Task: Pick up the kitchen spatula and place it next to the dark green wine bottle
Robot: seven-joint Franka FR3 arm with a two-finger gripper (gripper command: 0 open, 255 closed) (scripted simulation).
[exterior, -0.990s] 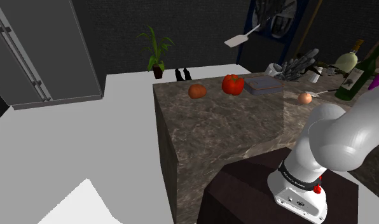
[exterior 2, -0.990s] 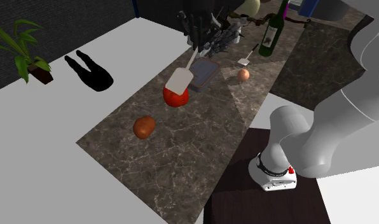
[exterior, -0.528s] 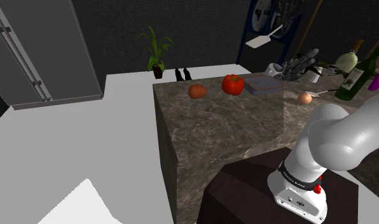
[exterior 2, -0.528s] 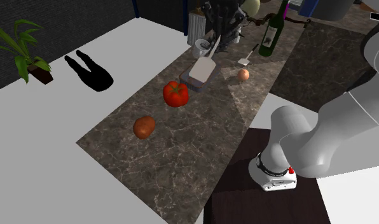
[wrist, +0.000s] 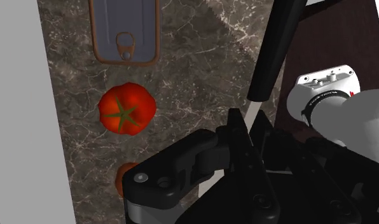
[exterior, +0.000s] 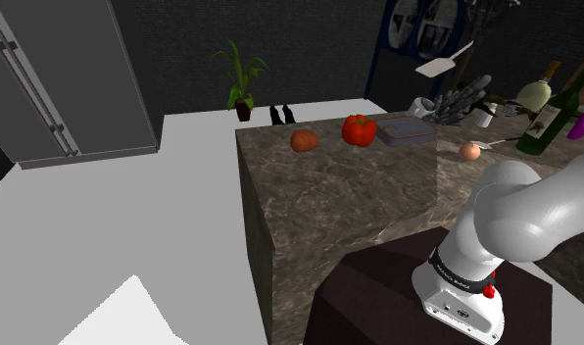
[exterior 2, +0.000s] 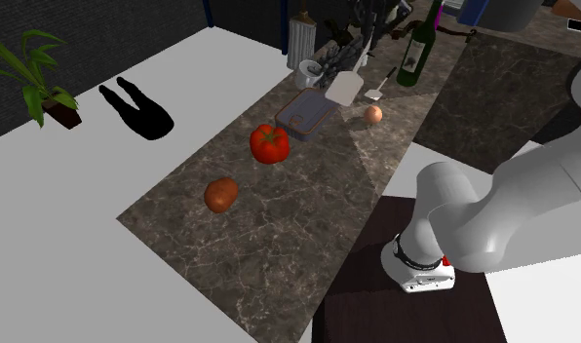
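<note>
A white Franka arm (exterior: 520,211) holds a kitchen spatula (exterior 2: 343,88) aloft over the far end of a dark marbled table (exterior: 329,196). Its black tool (wrist: 248,124) is closed on the pale shaft, and the pale blade hangs lowest, clear of the surface. In the second exterior view the blade hangs between a flat grey tin (exterior 2: 308,110) and the dark green wine bottle (exterior 2: 415,49), which stands upright near the table's far edge, apart from the spatula. In the shoulder view a cluster of grey utensils (exterior: 462,98) sits just below the blade. A red tomato (exterior 2: 270,143) and a brownish fruit (exterior 2: 220,194) lie further along the table, well apart from the bottle. A small pale bulb (exterior 2: 373,114) rests nearer the bottle, beside a small white-bladed utensil (exterior 2: 378,91). A paler bottle (exterior: 537,90) stands next to the green one. Beyond the table, a potted plant (exterior: 241,73) and a tall grey cabinet (exterior: 65,78) with bar handles stand on the pale floor.
</note>
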